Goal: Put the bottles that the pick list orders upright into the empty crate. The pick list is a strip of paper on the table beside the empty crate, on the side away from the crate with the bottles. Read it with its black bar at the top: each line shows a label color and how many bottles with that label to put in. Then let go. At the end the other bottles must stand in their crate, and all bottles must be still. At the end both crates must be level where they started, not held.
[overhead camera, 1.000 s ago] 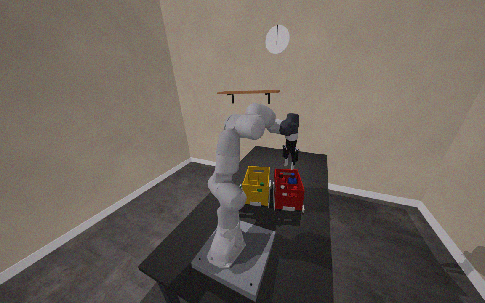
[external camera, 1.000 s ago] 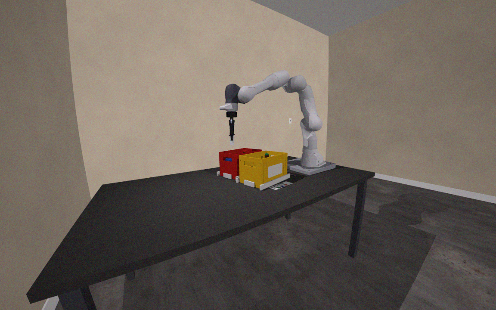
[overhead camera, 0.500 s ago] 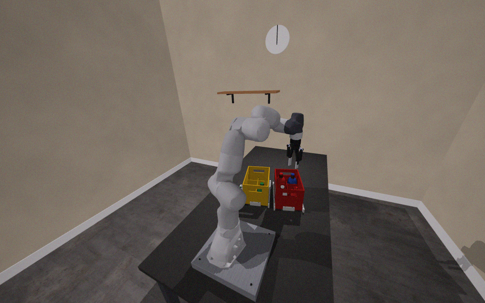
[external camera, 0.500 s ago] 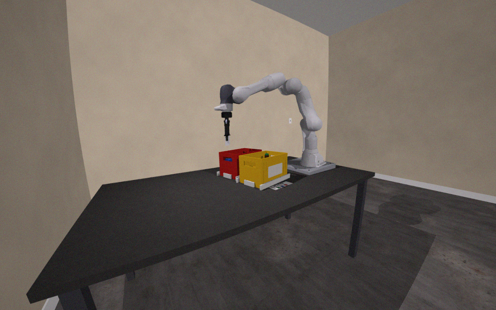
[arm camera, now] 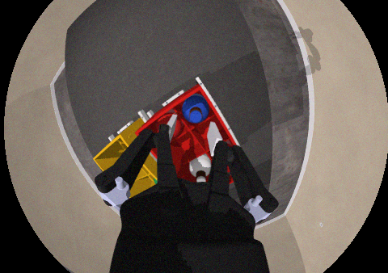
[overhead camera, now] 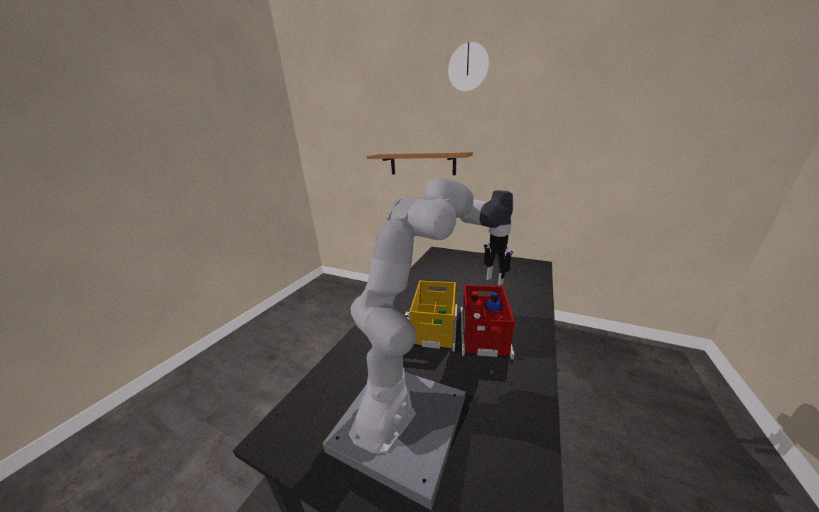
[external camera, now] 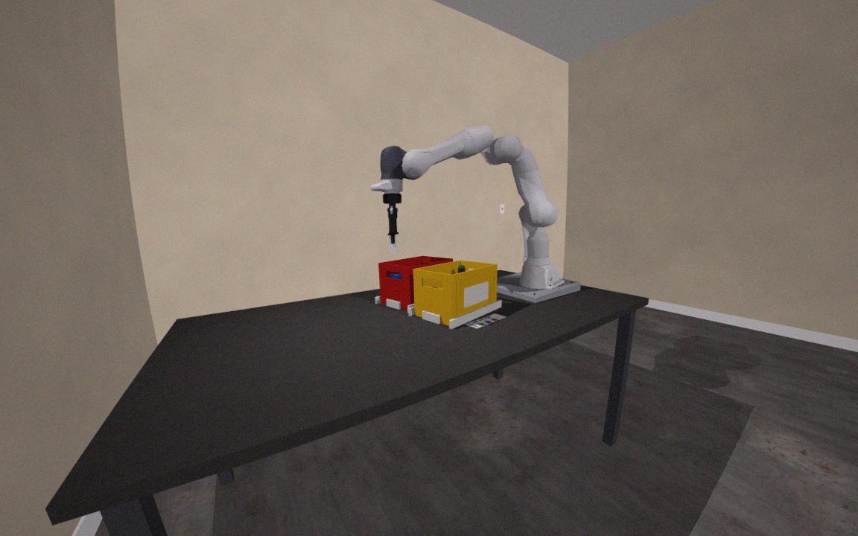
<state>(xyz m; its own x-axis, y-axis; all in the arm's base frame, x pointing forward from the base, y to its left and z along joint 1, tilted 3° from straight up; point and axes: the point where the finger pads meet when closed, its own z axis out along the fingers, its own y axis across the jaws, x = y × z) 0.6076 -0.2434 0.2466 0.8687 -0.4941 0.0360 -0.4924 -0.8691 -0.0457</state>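
The pick list [external camera: 487, 321] is too small to read in the exterior view. The red crate's wall [external camera: 397, 283] hides most of the blue bottle [external camera: 395, 275]. In the wrist view, the gripper [arm camera: 192, 125] covers part of the yellow crate [arm camera: 108, 149].

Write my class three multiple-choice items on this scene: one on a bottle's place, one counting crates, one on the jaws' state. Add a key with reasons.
1. Where is the blue bottle?
A) On the floor
B) In the red crate
C) On the wall shelf

2. How many crates are on the table?
A) Two
B) Three
C) Four

3. How are the jaws?
A) Shut on a bottle
B) Fully shut, empty
C) Apart, empty

Key:
1 B: the wrist view shows it inside the red walls.
2 A: the red one and the yellow crate.
3 C: a gap shows between the tips, with nothing gripped.
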